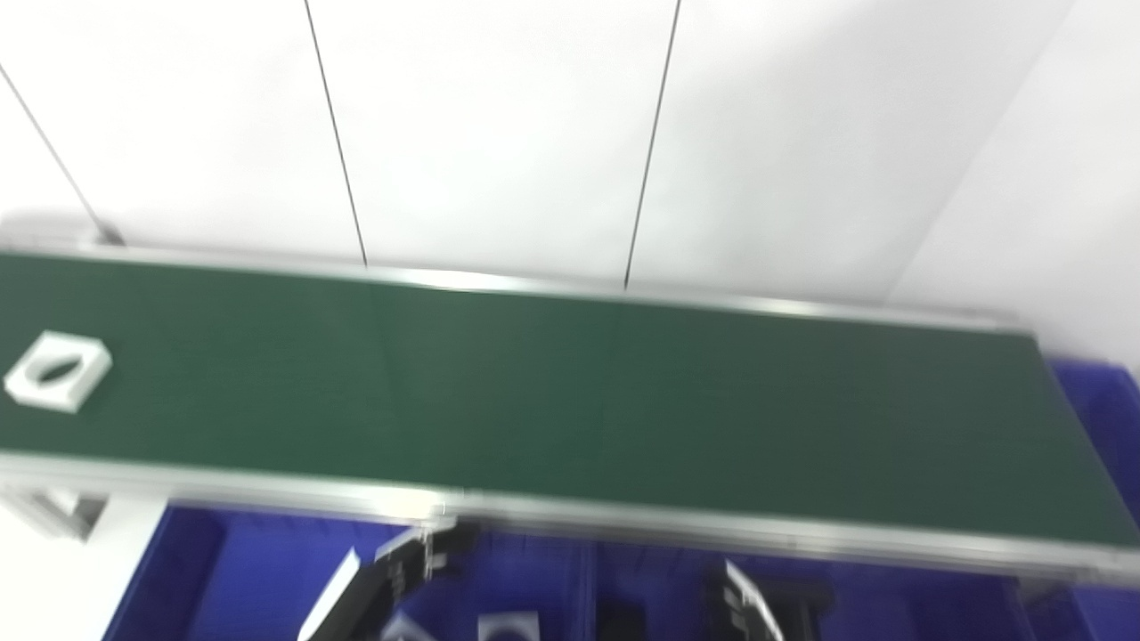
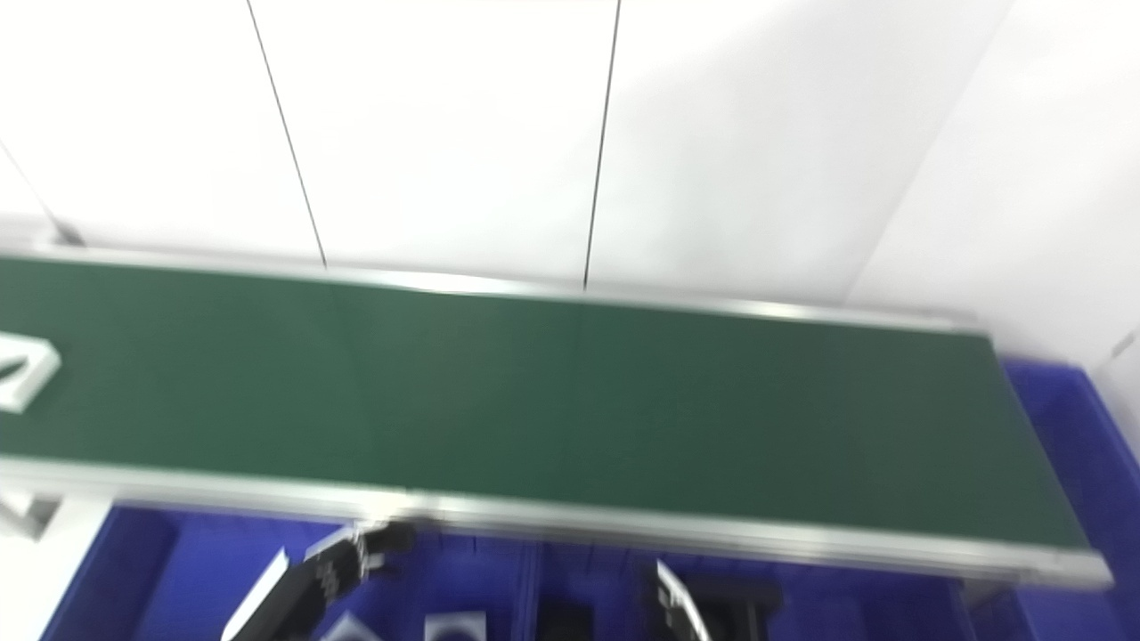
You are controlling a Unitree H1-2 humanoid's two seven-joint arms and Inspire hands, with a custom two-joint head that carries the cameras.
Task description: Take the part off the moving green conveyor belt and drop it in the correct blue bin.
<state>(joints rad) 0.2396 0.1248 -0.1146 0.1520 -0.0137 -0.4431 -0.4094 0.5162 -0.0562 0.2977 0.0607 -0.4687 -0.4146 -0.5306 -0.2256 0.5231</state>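
The part lies flat at the far left of the belt, well apart from both hands. It is a white square frame with an oval hole; it seems light and stiff, perhaps a little slippery, so I would pinch two opposite outer edges, or one wall through the hole.

The left hand and right hand hang low over the blue bins, below the near rail. Both pictures are blurred; I cannot tell how far their fingers are open. Neither seems to hold anything.

In the left bin lie white parts of similar shape.
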